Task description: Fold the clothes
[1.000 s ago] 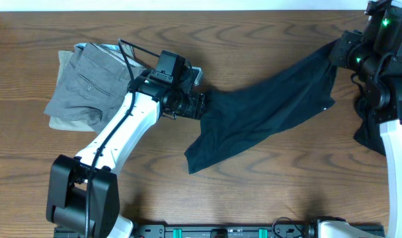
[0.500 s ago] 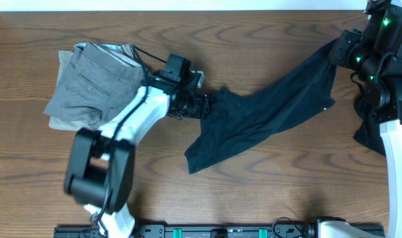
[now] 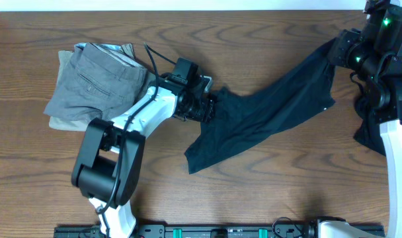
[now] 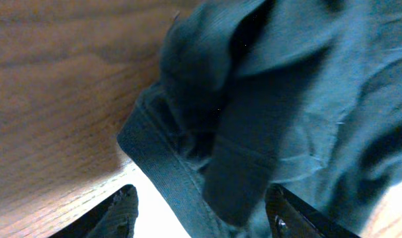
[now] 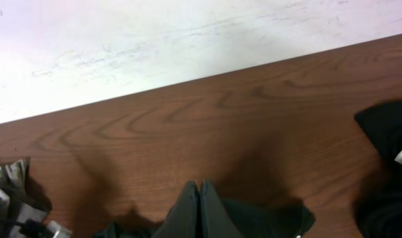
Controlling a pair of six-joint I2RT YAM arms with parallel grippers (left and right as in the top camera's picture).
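Black T-shirt (image 3: 267, 116) is seen strung across the wooden table (image 3: 254, 33), one end clamped in the right gripper (image 5: 199, 198), fingers together; the left gripper (image 4: 202, 210) is spread apart around its bunched hem. Grey trousers (image 3: 88, 79) are piled left.

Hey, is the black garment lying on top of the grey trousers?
No, the black garment stretches across the middle and right of the table, well clear of the grey trousers at the left.

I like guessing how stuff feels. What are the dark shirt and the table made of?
The dark shirt looks like soft, matte cloth; it wrinkles and folds. The table looks like smooth wood with wavy grain, maybe only a wood-look top.
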